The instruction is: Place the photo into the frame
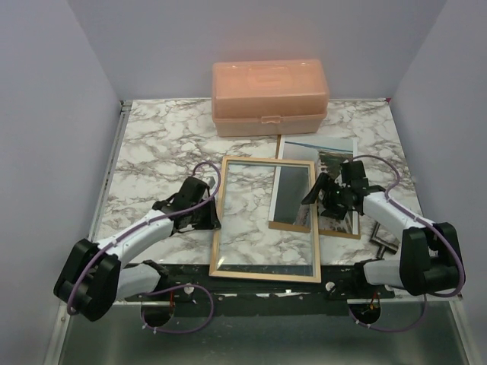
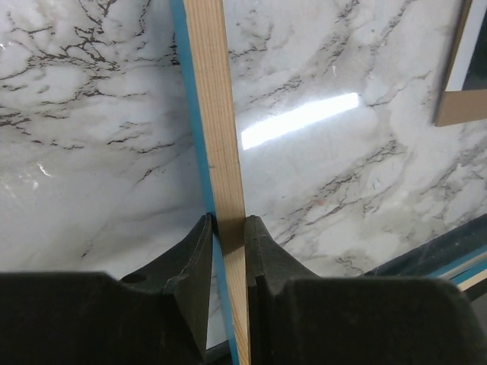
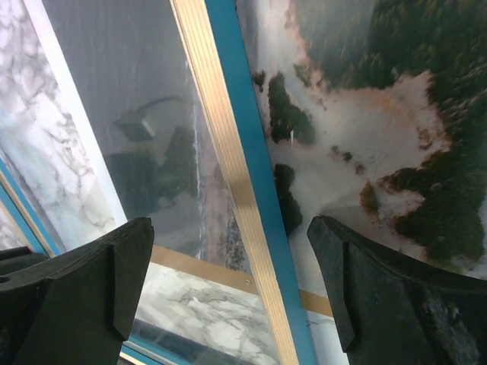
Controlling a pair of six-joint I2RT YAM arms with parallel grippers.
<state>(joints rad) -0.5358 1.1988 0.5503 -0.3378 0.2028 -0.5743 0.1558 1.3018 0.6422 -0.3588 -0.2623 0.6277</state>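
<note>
Beginning with the photo: lying face up on a brown board, right of centre on the worktop, not yet seated in anything. Overlapped along its left part by the frame, wood side up, with marble showing through most of the clear pane and a strip of print and board through its right side. So laid partly over, not fitted: edges out of line, with the far end and right part of the print well outside the rim.

Clamped on the frame's left rim: left fingers, one on each side of the wood strip, with a blue edge showing along one side. Spread wide above the frame's right rim: right fingers, with the rim running between them, the print under one of them, nothing gripped. Cannot tell whether the frame rests flat or is raised a little at the held side.

Judged only part of the way through: frame in hand and lying across the print, nothing placed. Left to do, by the look of it: square rim and print to one another, get the print wholly within the rim against the pane, then let go. Perhaps the board behind it too, though not asked for by the task. Near the back wall, a closed peach box, apart from all this.
</note>
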